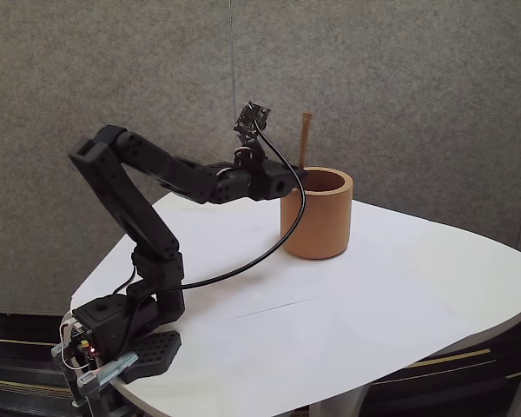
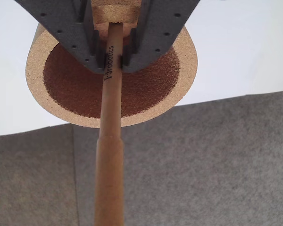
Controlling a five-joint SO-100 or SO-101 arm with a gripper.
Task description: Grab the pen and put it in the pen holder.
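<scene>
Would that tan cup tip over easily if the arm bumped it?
Probably not. The cup looks squat with thick walls and a broad flat base on the table, so it seems stable. Its grainy, cork-like rim suggests it is fairly light, so a bump might slide it instead.

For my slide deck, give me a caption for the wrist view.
Gripper clamps the wooden pen above the open mouth of the cork-textured pen holder.

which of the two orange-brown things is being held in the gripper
The pen, the thin straight stick clamped in the gripper above the cup's mouth. The other one, the squat thick-walled pen holder, stands free on the table.
</scene>
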